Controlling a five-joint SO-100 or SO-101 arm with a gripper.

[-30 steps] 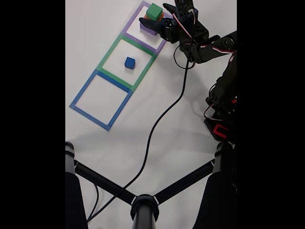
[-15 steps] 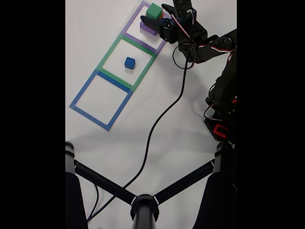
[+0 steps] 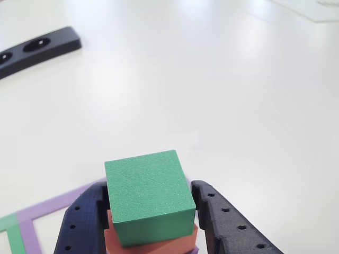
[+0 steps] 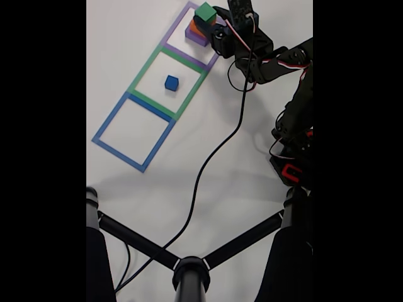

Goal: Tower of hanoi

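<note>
At the top of the fixed view, the green block (image 4: 205, 12) is seen stacked on the salmon-orange block (image 4: 197, 26) and purple block (image 4: 194, 36) inside the purple tape square (image 4: 171, 45). The gripper (image 3: 151, 211) is closed around the green block, one finger (image 3: 85, 225) pressed on each side. The blue cube (image 4: 171, 82) is left on the desk (image 4: 252, 163) in the green tape square (image 4: 141, 82), centre-left.
</note>
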